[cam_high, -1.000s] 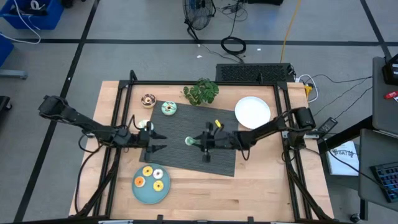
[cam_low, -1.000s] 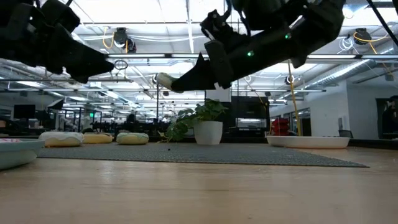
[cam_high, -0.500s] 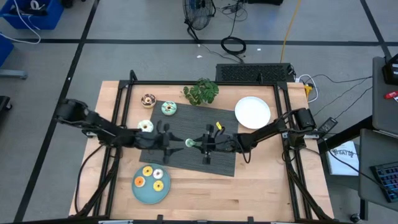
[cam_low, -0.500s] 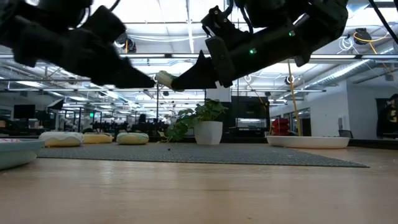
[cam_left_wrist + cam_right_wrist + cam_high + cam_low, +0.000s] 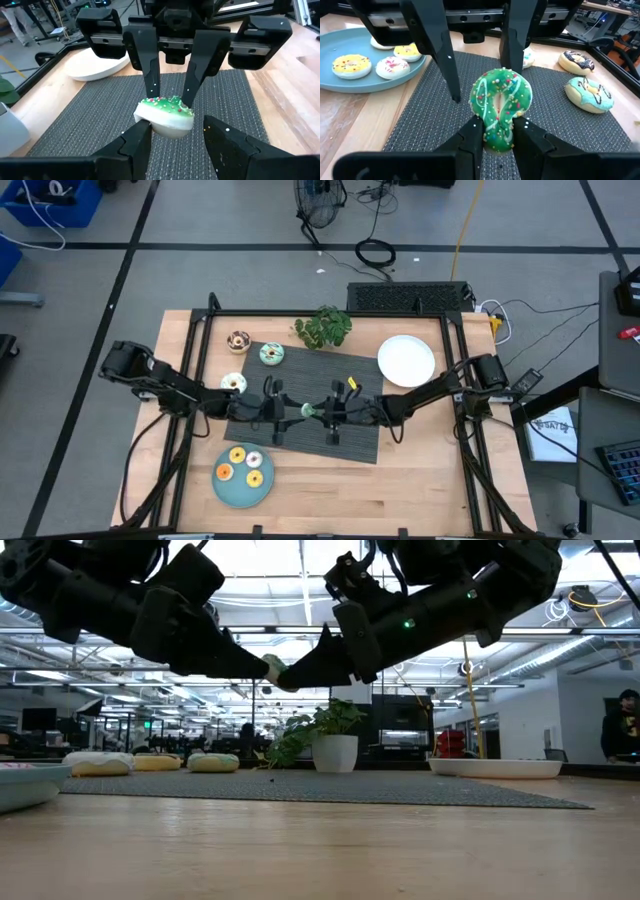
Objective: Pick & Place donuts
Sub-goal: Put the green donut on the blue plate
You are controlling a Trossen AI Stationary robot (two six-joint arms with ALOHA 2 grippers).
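Handover of green donut in progress above the mat.

Left of mat centre, the left gripper [image 5: 283, 416] stood spread around the green donut [image 5: 501, 107], which the right gripper [image 5: 313, 411] pinched, raised over the mat [image 5: 352, 436]. Next, judged: left closes, right lets go. The teal plate [image 5: 232, 491], near the mat's front-left corner, held four donuts; the white plate [image 5: 406, 360] held none.

green donut [image 5: 501, 107]: lower edge hidden between right gripper [image 5: 495, 131] jaws
teal plate [image 5: 367, 75]: cut by the picture's edge, partly behind left gripper [image 5: 480, 52]
white plate [image 5: 95, 65]: fully visible from above
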